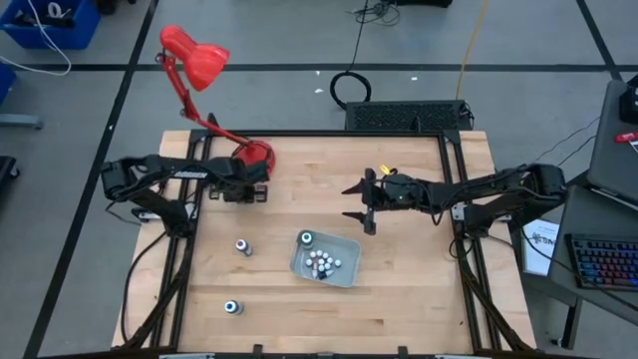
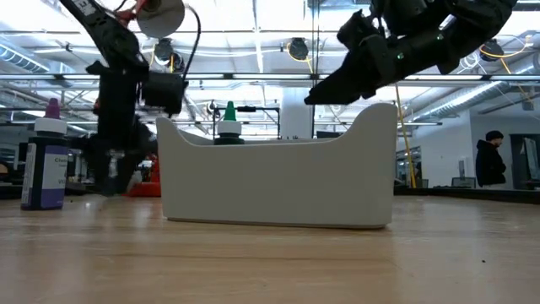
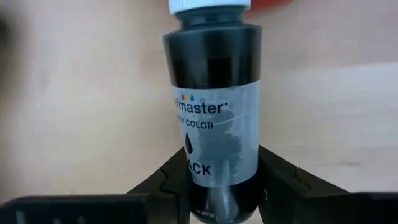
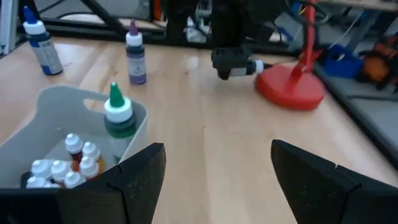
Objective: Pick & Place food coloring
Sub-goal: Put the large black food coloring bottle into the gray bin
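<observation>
the left pincer [image 3: 217, 186] is clamped on a black food coloring bottle [image 3: 214, 112] between its fingers, beside the red lamp base [image 1: 254, 155]. the right pincer [image 1: 361, 202] hangs spread apart above the table [image 1: 419, 299], just beyond the tray [image 1: 344, 274] of small vials [image 1: 321, 264].

The high camera looked straight down on the whole table [image 1: 399, 289] and both arms. The low camera sat at table-top height, very near the tray [image 2: 278, 181], facing level into the room. The left wrist camera pressed close on a black bottle [image 3: 214, 118], probably aimed down at the wood. The right wrist camera looked across the table, sharing the tray [image 4: 62, 102] and red lamp [image 4: 292, 84] with the high view.
</observation>
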Controlling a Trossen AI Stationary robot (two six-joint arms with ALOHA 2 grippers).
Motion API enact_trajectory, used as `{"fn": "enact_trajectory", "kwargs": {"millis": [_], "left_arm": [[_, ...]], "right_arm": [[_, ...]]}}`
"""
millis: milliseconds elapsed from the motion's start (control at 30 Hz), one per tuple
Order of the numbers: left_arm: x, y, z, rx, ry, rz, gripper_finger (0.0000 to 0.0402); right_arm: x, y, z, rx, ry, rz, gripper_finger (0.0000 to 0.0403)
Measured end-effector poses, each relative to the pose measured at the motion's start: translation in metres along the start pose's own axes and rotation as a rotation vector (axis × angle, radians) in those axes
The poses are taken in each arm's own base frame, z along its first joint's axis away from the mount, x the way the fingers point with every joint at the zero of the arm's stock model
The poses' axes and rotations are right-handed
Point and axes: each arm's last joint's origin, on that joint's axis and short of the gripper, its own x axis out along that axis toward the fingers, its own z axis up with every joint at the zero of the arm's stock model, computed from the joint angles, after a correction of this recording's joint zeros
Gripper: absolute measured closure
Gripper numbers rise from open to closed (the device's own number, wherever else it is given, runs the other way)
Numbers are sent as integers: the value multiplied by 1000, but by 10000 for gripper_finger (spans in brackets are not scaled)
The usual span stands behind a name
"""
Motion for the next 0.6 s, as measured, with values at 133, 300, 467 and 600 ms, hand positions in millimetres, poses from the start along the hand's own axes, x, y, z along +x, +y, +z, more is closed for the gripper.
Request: {"fn": "enact_trajectory", "kwargs": {"millis": [133, 300, 467, 600], "left_arm": [[-28, -12, -2, 148, -135, -73, 270], [-59, -24, -13, 322, -248, -159, 270], [-72, -45, -40, 673, -359, -240, 270], [-80, -71, -69, 1022, -553, -357, 270]], "right_arm": [[-11, -1, 12, -38, -64, -12, 126], [-29, -2, 23, -34, -88, -10, 126], [-40, 0, 27, -22, -87, 46, 126], [-43, 5, 29, -14, -103, 88, 126]]}}
